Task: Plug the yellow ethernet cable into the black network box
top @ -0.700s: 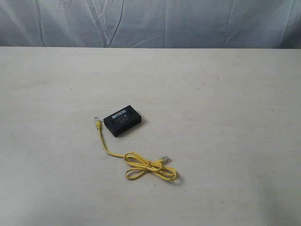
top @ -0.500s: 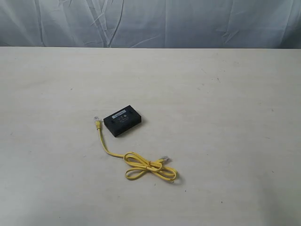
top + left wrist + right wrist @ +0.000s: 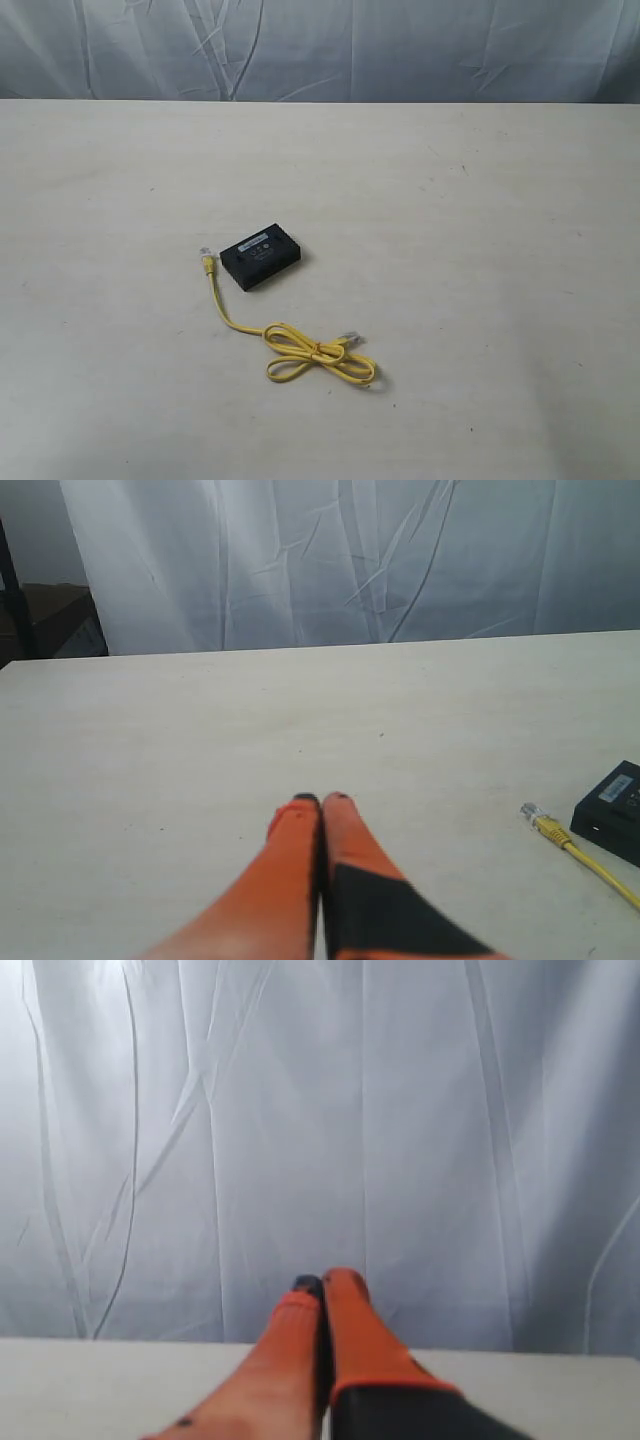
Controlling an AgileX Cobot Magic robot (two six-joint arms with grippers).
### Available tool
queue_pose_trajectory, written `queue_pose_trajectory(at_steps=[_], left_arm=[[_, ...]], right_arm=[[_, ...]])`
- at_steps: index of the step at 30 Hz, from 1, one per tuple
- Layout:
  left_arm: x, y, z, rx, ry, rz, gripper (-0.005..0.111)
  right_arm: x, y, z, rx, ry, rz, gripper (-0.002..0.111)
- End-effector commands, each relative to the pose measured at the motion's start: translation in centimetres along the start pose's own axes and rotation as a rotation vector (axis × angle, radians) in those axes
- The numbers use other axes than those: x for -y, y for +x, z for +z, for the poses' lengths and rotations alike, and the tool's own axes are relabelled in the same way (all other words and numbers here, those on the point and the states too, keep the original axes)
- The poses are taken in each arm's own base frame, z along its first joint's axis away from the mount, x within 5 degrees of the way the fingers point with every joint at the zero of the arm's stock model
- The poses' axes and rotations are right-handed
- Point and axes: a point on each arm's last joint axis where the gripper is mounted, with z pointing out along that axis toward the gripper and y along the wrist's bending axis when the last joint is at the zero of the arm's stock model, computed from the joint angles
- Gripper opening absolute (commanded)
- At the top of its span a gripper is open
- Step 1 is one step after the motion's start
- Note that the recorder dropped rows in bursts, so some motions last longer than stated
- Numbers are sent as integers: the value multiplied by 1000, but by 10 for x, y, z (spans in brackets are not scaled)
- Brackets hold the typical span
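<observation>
**Exterior view: cable and box lie untouched, both grippers held back**

The black network box (image 3: 262,256) lies flat on the counter (image 3: 480,200), left of its middle and well clear of the far edge, label side up and turned at a slant. Just beside its left end, apart from it, lies one clear plug (image 3: 206,255) of the yellow ethernet cable (image 3: 316,351). From there the cord runs toward the near edge and gathers into loose loops, with the second plug (image 3: 351,337) resting at the top of the bundle. Nothing is plugged in. Behind the far edge hangs a white curtain (image 3: 400,50).

Neither arm shows in the exterior view. In the left wrist view the left gripper (image 3: 321,800) hovers over bare counter with its orange fingers pressed together and nothing between them; the box (image 3: 612,810) and the nearby plug (image 3: 533,813) sit well off to one side of it. The right gripper (image 3: 322,1282) is likewise closed on nothing and faces the curtain, the far edge just below it.

By my reading the task has not begun; the step in hand is the first approach. The next move calls for spreading the fingers and coming down on the plug beside the box, probably with the other arm steadying the box. Which face carries the socket cannot be made out here, so the plug's heading needs checking.
</observation>
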Motion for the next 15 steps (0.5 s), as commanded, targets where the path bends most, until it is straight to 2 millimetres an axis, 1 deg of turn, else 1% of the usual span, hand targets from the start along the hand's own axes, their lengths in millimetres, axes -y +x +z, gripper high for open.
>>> queue_pose_trajectory(at_steps=[1,3,4,5,6,7,8,9,10,11,13,15], left_arm=[[0,0,0,13,-6,-4,0],[0,0,0,13,-6,-4,0],[0,0,0,13,-6,-4,0],[0,0,0,13,-6,-4,0],[0,0,0,13,-6,-4,0],[0,0,0,13,-6,-4,0],[0,0,0,13,-6,-4,0],[0,0,0,13,-6,-4,0],[0,0,0,13,-6,-4,0],[0,0,0,13,-6,-4,0],[0,0,0,13,-6,-4,0],[0,0,0,13,-6,-4,0]], right_arm=[[1,-9,-1,108,12,-6,0],[1,-8,-1,97,11,-5,0],[1,-5,-1,56,9,-5,0],[1,-3,0,16,7,-3,0],[1,-7,3,-97,0,-2,0],[1,-10,5,-136,-2,-2,0],[1,-18,12,-249,-9,-4,0],[1,-20,16,-310,-12,-4,0],[1,-27,25,-431,-19,-3,0],[1,-30,32,-518,-24,-1,0],[2,-30,42,-611,-29,-2,0],[2,-26,48,-637,-30,-5,0]])
